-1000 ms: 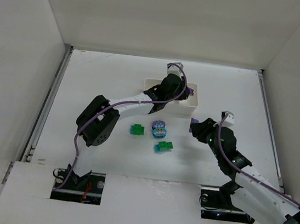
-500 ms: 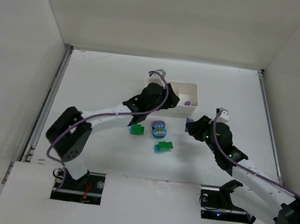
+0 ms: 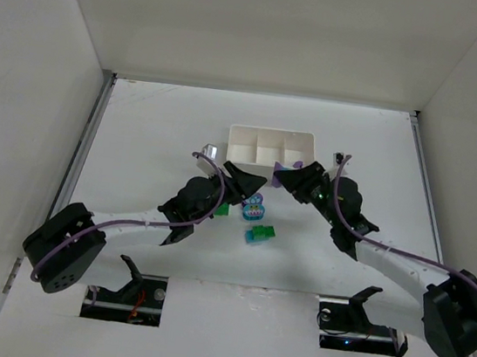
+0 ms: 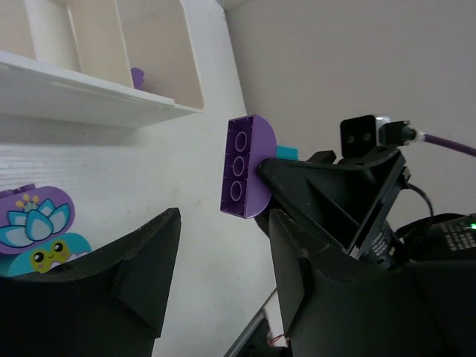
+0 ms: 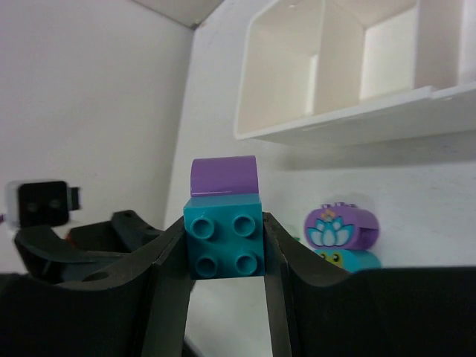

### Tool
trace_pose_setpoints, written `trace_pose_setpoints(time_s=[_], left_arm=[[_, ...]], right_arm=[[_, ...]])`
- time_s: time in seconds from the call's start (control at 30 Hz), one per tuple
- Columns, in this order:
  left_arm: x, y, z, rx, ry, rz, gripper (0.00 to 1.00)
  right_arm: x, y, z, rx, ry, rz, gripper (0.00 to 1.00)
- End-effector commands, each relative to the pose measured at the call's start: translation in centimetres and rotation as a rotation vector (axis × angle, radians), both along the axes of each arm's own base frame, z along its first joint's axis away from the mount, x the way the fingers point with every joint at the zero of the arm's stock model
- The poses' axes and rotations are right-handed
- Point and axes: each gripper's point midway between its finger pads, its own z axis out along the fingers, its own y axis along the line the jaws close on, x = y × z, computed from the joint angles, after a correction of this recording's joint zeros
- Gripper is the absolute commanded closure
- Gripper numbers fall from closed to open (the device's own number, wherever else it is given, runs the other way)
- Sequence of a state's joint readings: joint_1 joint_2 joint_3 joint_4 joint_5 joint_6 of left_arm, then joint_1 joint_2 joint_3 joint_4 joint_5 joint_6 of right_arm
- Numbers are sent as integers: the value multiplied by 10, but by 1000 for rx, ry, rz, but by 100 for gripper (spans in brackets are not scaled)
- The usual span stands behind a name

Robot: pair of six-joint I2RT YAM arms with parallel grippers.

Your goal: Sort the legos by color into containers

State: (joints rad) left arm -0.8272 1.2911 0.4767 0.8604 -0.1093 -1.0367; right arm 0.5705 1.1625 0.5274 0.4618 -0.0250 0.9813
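Note:
My right gripper point(image 5: 224, 245) is shut on a two-colour clump, a teal brick point(image 5: 224, 234) with a purple piece point(image 5: 223, 175) on it, held above the table. In the left wrist view the clump's purple piece point(image 4: 245, 167) hangs just beyond my open, empty left gripper point(image 4: 223, 260). In the top view both grippers, left point(image 3: 251, 182) and right point(image 3: 281, 177), meet tip to tip just in front of the white tray point(image 3: 272, 135). A purple brick point(image 3: 296, 165) lies in the tray's right compartment, also in the left wrist view point(image 4: 137, 76).
A purple-and-teal lotus clump point(image 3: 255, 205) lies on the table below the grippers. A green-and-teal clump point(image 3: 259, 232) lies nearer. A green brick point(image 3: 222, 209) is partly hidden by the left arm. The tray's left and middle compartments show no bricks.
The left gripper has drawn back from the tray, leaving a purple brick in the right compartment. The right gripper has carried its clump left to meet the left gripper.

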Motion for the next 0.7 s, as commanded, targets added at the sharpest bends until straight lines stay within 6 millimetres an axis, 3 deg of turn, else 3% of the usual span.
trace_pose_setpoints(time_s=[0.0,0.67], left_arm=[[-1,0,59,-234,-93,-3,51],[1,-5,63,-300,-95,-25,46]], right_arm=[[3,16,68,229,-113,36,76],[5,40,81,487,-42,112,76]])
